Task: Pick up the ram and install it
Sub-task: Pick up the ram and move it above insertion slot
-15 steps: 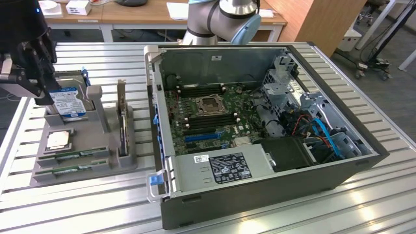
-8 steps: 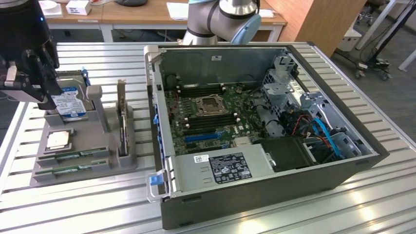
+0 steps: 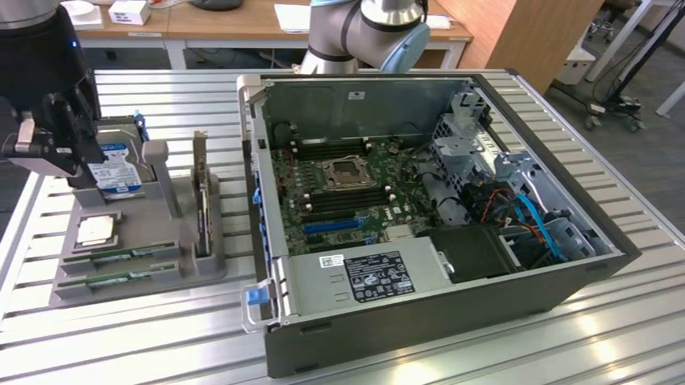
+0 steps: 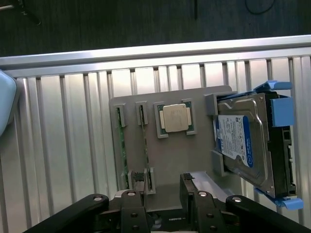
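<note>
Gripper hovers over the grey holder, jaws wide open and holding nothing. Ram and its twin stand on edge in holder slots, probably so the fingers can pinch them. Open case is just beside.

Exterior view high over computer case and grey holder; wrist view close above that holder

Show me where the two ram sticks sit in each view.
Exterior view: ram sticks in the gray holder's front slots, at the exterior view's left of the case.
Wrist view: ram sticks in slots beside the CPU, on its side away from the hard drive.
Shared landmark: the blue-labelled hard drive.
</note>
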Motion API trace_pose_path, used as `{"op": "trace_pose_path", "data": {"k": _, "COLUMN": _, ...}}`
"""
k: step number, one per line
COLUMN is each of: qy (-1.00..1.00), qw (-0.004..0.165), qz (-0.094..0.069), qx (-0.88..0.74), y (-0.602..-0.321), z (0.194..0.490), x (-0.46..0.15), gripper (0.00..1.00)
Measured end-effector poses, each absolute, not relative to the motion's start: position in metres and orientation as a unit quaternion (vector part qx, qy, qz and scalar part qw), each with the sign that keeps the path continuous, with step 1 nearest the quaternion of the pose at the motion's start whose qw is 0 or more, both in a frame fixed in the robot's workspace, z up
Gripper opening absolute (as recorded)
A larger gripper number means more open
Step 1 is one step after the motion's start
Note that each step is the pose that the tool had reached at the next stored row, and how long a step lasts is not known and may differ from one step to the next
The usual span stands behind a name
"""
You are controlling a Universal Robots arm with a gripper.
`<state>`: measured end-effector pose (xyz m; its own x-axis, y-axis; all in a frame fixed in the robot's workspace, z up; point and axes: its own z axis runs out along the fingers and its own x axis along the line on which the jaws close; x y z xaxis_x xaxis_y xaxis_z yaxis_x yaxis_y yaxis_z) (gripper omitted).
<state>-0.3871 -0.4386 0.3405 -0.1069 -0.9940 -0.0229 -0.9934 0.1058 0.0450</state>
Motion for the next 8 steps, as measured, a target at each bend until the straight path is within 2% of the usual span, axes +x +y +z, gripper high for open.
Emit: {"op": "trace_pose_path", "data": {"k": 8, "qy": -0.744, "qw": 0.006, "qz": -0.024, "qx": 0.668, "y": -0.4386, "z": 0.3313, "x": -0.3871, "gripper": 0.42}}
